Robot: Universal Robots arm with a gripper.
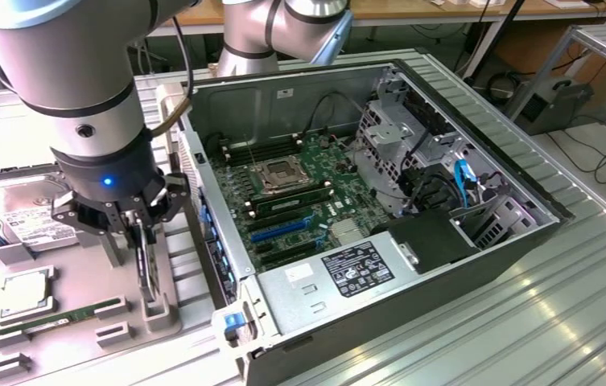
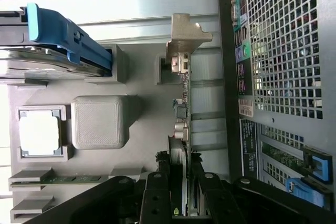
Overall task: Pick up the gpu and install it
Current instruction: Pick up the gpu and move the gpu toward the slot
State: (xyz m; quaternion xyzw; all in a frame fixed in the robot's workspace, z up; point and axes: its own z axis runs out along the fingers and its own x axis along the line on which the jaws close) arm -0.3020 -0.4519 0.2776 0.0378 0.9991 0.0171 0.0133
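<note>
The gripper (image 1: 139, 251) (image 2: 182, 203) is down over the grey tray (image 1: 72, 342), its jaws pinching the gpu (image 1: 149, 277) (image 2: 181, 121), which hangs on edge clear of its holder just beside the open computer case (image 1: 389, 201). The card runs between the jaws. Best practice: a firm, centred hold and a straight lift with no twist.

Your arm upright over the table, wrist vertical, tool (image 1: 142, 253) pointing straight down, its fingers (image 2: 157, 198) apparently clamped on the edgewise gpu (image 2: 181, 103) between them.
</note>
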